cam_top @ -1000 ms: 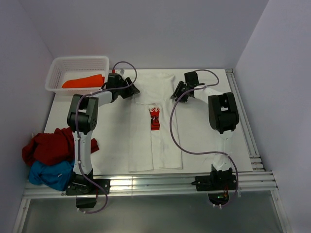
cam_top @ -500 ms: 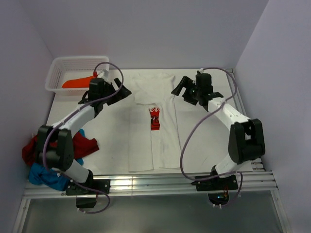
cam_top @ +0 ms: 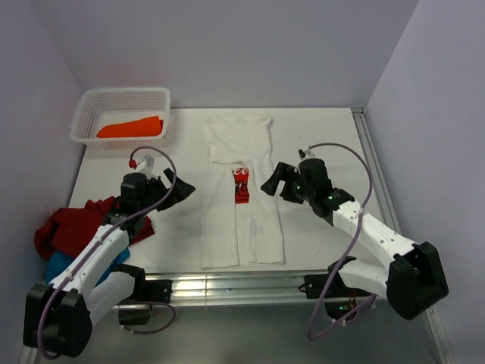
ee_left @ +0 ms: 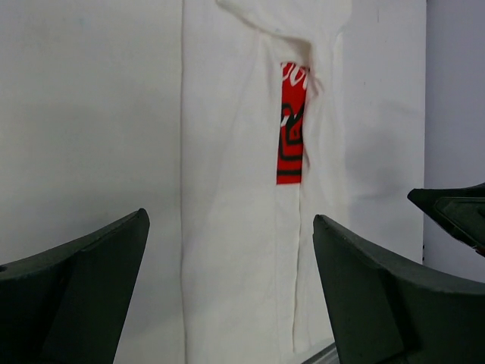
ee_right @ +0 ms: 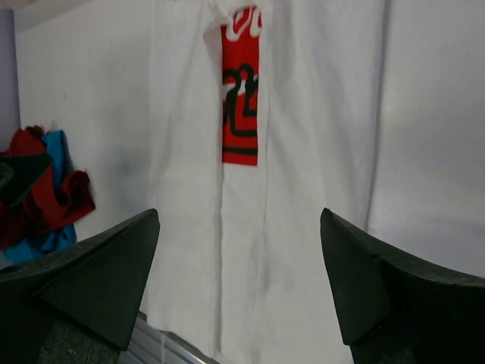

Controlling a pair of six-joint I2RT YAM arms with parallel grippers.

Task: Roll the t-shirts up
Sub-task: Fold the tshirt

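The white tee point(cam_top: 241, 220) lies flat before me, folded lengthwise. The red tee point(cam_top: 72, 227) and blue tee point(cam_top: 61, 267) sit heaped at my left. The orange tee point(cam_top: 130, 127) lies in the basket point(cam_top: 125, 92).

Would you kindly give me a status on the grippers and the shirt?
Left gripper open, empty. Right gripper open, empty. White Coca-Cola t-shirt between them, folded lengthwise, unrolled. Nothing on it.

Both arms are raised, angled toward each other; the left gripper point(cam_top: 184, 189) and right gripper point(cam_top: 270, 181) have jaws spread wide, empty.
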